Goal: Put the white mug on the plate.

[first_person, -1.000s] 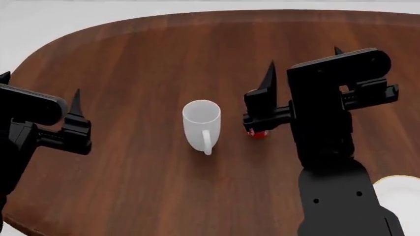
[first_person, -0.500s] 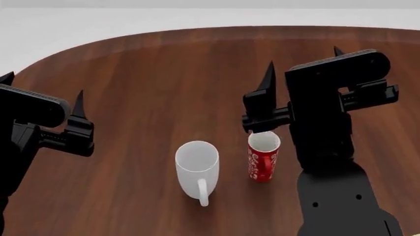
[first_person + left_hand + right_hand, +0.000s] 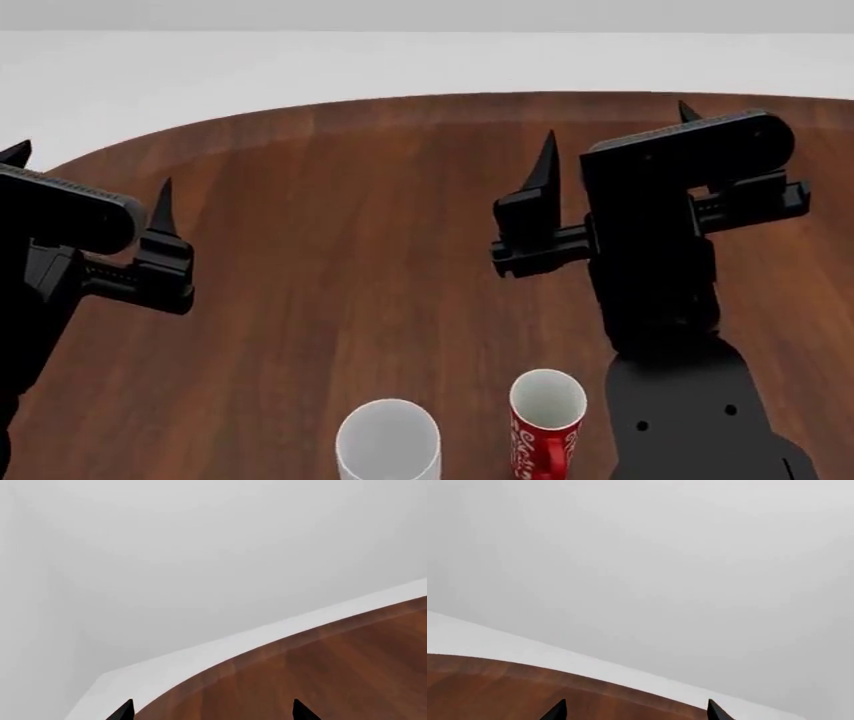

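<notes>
— What had shifted since a second earlier?

— My head had tipped up: both mugs slid to the view's lower edge, and the plate dropped out of sight.

— Left to right, how did you stand?

— My left gripper point(image 3: 91, 195) hung spread and empty over the wooden table point(image 3: 347, 200). The white mug point(image 3: 387, 440) stood beside the red patterned mug point(image 3: 545, 425), untouched. My right gripper point(image 3: 614, 150) hovered spread too, raised clear because nothing was being reached for yet.
</notes>
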Motion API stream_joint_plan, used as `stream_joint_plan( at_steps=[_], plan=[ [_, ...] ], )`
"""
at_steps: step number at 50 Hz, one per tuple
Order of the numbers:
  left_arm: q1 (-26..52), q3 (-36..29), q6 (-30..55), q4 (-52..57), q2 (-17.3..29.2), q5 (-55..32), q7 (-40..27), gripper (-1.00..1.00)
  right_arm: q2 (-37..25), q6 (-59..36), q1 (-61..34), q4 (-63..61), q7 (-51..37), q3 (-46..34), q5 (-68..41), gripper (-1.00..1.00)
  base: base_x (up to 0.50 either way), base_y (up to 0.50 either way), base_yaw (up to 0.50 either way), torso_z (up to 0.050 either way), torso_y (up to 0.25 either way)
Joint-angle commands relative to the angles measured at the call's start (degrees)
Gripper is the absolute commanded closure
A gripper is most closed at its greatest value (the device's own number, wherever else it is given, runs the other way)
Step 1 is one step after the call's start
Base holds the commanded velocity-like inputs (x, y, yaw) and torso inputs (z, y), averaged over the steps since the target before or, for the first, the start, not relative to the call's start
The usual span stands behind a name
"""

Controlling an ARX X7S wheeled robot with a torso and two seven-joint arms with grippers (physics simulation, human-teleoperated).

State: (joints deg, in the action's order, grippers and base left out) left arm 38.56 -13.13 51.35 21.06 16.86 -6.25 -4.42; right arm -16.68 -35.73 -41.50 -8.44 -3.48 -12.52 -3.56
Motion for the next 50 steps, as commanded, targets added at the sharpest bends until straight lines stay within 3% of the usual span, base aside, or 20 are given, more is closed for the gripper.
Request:
stream_joint_plan(
  at_steps=[1,15,33,50],
  plan=[
    [0.0,0.1,-0.1,-0.4,0.0,-0.1,-0.3,-1.00,0.0,0.1,0.8,-0.4,-0.7,0.3,-0.2,-1.00,0.12,0.00,0.00,0.000,0.000],
    [-1.9,1.8,-3.3,-3.1,-0.4,-0.8,-0.9,-1.00,0.1,-0.1,10.1,-7.5,-2.4,1.4,-1.6,-1.00,0.00,0.00,0.00,0.000,0.001],
    [-3.2,1.9,-6.7,-6.3,-0.3,-0.7,-1.4,-1.00,-0.2,-6.9,21.0,-19.7,-3.3,4.5,-6.0,-1.00,0.00,0.00,0.00,0.000,0.000],
    [-4.4,3.3,-6.4,-6.7,0.0,-1.8,-1.8,-1.00,0.8,-10.0,28.1,-21.7,-3.7,7.3,-9.6,-1.00,0.00,0.00,0.00,0.000,0.000]
  ],
)
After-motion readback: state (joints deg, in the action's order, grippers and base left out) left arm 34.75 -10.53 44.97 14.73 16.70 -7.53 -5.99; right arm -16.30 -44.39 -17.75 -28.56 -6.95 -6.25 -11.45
